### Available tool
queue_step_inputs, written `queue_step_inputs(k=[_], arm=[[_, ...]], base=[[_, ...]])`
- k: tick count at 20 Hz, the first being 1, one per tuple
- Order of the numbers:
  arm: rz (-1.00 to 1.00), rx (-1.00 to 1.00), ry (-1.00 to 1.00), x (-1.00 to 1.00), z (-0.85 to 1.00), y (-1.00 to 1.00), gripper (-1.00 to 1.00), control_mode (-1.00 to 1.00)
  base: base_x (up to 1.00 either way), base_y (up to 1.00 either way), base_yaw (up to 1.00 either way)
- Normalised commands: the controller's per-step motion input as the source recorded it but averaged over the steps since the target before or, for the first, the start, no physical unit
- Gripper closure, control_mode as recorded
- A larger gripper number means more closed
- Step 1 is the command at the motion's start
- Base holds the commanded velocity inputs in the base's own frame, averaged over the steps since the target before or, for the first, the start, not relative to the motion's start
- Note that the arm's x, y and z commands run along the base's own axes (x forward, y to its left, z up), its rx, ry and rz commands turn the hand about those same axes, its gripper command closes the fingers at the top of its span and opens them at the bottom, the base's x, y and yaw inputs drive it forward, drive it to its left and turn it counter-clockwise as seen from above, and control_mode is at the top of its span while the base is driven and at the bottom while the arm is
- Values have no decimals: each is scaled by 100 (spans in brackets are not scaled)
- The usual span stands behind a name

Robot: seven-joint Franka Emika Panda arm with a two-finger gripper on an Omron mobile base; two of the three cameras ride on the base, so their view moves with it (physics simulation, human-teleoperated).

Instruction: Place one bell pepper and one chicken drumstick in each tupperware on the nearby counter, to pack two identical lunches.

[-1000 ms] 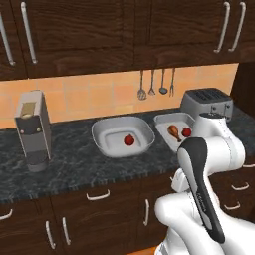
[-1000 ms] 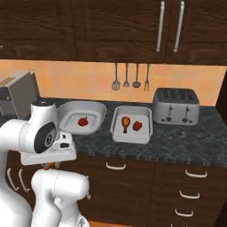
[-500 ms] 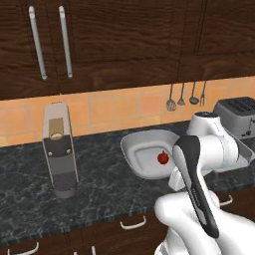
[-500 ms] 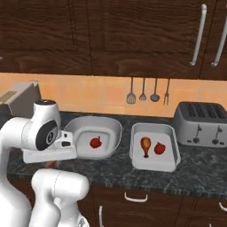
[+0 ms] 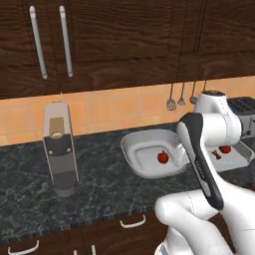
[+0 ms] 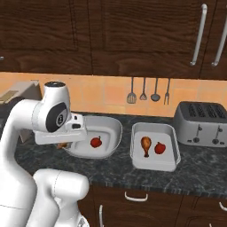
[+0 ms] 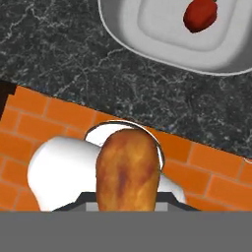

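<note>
Nearest you, the end effector (image 7: 129, 209) is clamped on a chicken drumstick (image 7: 128, 170), held just short of the dark bench (image 6: 199, 170). Beyond it, the rounder tub (image 6: 113, 133) holds one bell pepper (image 6: 95, 142). Farther right, the rectangular tray (image 6: 153, 165) holds a second drumstick (image 6: 146, 145) beside another pepper (image 6: 160, 148).

Dark marbled stone counter (image 5: 99, 184) — polished, faintly glossy. Pale grey-white rounded plastic tub (image 6: 111, 133), smooth and matt. Small red bell pepper (image 7: 200, 15) — glossy. Orange-brown chicken drumstick (image 7: 128, 172), mottled, slightly shiny. Brushed-metal four-slot toaster (image 6: 201, 124).
</note>
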Motion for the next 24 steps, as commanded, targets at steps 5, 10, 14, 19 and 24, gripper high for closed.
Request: queue_step_inputs(k=[5, 10, 14, 19, 24], arm=[[0, 0, -14, 98, -7, 28, 100, -100], [0, 0, -2, 100, -74, 43, 100, -100], [0, -3, 19, 100, -98, 22, 100, -100], [0, -4, 21, 52, -56, 6, 100, -100], [0, 0, -1, 33, -17, 0, 100, -100]], base=[[0, 0, 0], [0, 0, 0], [0, 0, 0], [0, 0, 0], [0, 0, 0]])
